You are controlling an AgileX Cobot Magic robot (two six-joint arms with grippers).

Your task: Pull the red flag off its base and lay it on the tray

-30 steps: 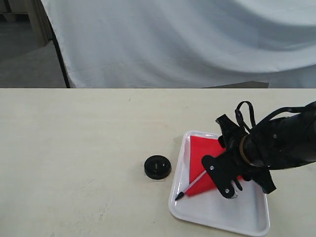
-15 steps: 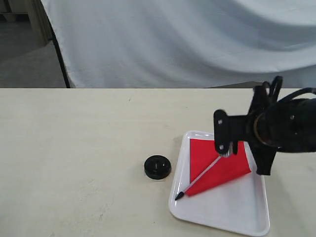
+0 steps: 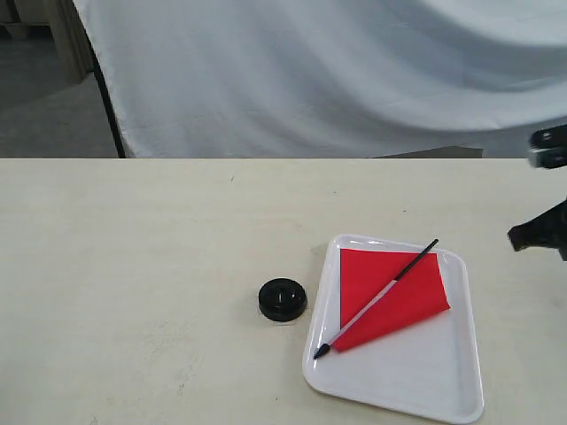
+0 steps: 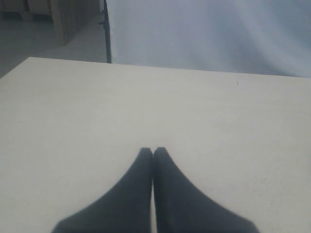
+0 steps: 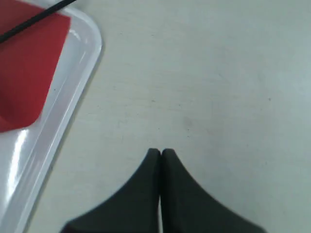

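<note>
Well apart from right fingers (image 5: 142, 194), red flag (image 3: 394, 303) on tray (image 3: 443, 372).

Pale table (image 3: 133, 266), black base (image 3: 283, 299) beside white tray (image 3: 425, 390) (both resting directly)

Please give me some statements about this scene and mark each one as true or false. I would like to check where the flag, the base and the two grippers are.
1. The red flag lies in the tray. True.
2. The flag's stick stands in the base. False: the base holds no stick and sits on the table beside the tray.
3. The right gripper grips the flag. False: it is shut on nothing, over bare table next to the tray.
4. The left gripper is shut. True.
</note>
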